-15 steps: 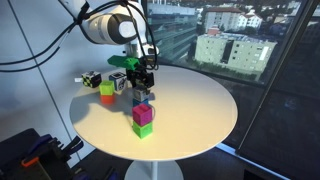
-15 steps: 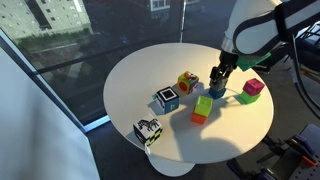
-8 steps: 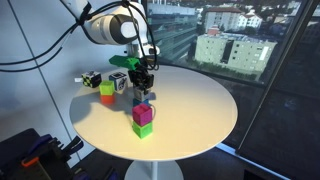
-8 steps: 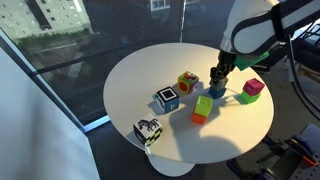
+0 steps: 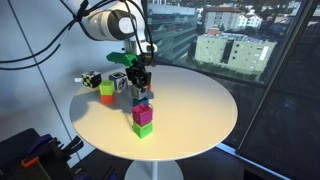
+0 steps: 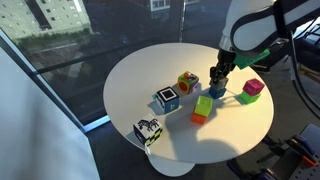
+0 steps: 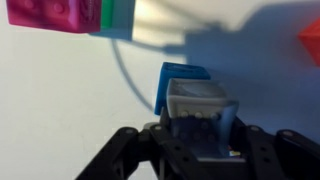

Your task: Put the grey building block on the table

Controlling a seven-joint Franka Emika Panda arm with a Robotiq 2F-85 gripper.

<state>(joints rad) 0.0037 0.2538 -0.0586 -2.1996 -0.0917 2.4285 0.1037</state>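
Finding 1: your claw [image 7: 196, 120] is closed narrow on the grey building block [image 7: 196, 96], with 1 finger at each side of it, at lower centre of the wrist view. The block is between the jaws, directly over a blue cube [image 7: 178, 78]. Whether the 2 cubes touch cannot be told.

Finding 2: in both exterior views the claw [image 5: 140, 88] [image 6: 218, 82] points straight down over the blue cube [image 6: 217, 94]. The grey block is small there but can be made out.

Finding 3: the table [image 5: 200, 110] is round, white and smooth. A magenta cube on a green cube [image 5: 143, 120] stands near the claw, toward the lower edge of the frame. A green cube on an orange cube [image 5: 106, 92] and a black-and-white cube [image 5: 91, 78] lie at left. A multicoloured cube [image 6: 187, 82] sits just left of the claw.

Finding 4: dark window glass surrounds the table, and buildings [image 5: 235, 48] show through it at upper right.
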